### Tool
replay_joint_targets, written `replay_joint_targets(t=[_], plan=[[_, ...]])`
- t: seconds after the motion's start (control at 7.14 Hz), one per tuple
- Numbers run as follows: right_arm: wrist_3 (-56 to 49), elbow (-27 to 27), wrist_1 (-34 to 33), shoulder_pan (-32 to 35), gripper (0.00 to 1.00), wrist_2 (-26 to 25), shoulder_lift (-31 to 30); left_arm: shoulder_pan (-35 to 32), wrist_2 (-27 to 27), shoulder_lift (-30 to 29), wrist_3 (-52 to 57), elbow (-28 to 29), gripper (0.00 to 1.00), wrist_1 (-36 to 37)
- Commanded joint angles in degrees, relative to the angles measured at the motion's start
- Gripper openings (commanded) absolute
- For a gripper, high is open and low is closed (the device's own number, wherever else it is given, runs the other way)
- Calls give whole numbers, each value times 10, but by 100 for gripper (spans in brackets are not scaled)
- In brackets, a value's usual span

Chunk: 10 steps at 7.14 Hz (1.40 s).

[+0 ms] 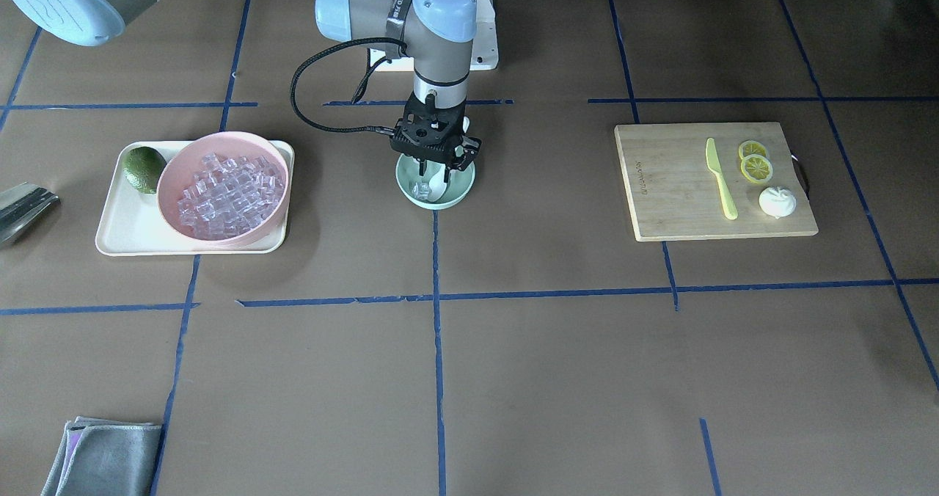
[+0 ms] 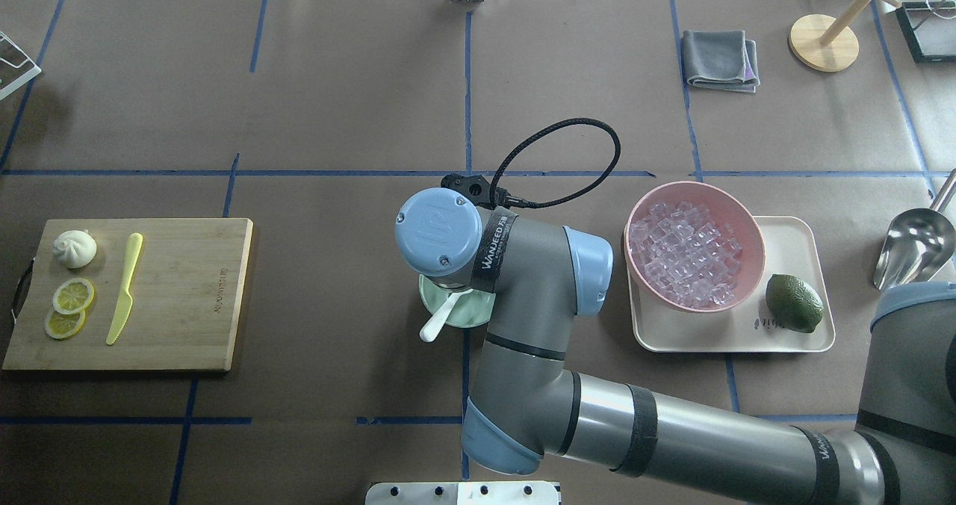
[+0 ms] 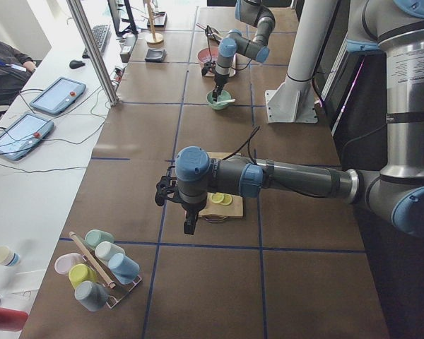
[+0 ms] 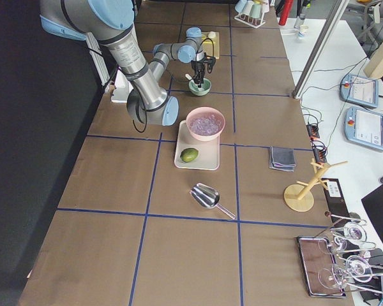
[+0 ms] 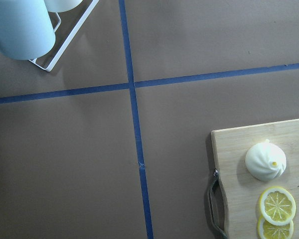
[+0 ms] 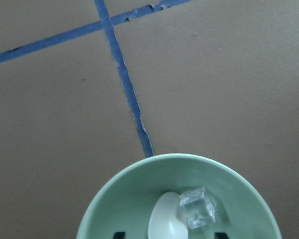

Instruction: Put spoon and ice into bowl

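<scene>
The mint-green bowl (image 1: pixel 459 191) stands at the table's middle and also shows in the overhead view (image 2: pixel 478 315). The white spoon (image 1: pixel 438 186) lies in it, with its handle (image 2: pixel 436 323) over the rim. One clear ice cube (image 6: pixel 197 208) rests beside the spoon's scoop (image 6: pixel 164 219) inside the bowl (image 6: pixel 139 184). My right gripper (image 1: pixel 436 167) hangs straight over the bowl, open, with its fingertips (image 6: pixel 118 234) wide apart on either side of the spoon. My left gripper (image 3: pixel 189 224) hovers near the cutting board's end; I cannot tell if it is open or shut.
A pink bowl (image 1: pixel 172 173) full of ice (image 1: pixel 224 191) and an avocado (image 1: pixel 144 168) sit on a cream tray (image 1: pixel 117 232). A cutting board (image 1: pixel 675 188) holds a yellow-green knife (image 1: pixel 721 179), lemon slices (image 1: pixel 754 162) and a bun (image 1: pixel 777 202). A metal scoop (image 2: pixel 915 240) and a grey cloth (image 1: pixel 103 456) lie apart.
</scene>
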Motion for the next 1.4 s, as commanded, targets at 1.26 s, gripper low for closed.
replay_joint_targets(t=[1.26], plan=[[-741, 219, -137, 459, 99, 312, -273, -5, 9, -11, 62, 7, 100, 95]])
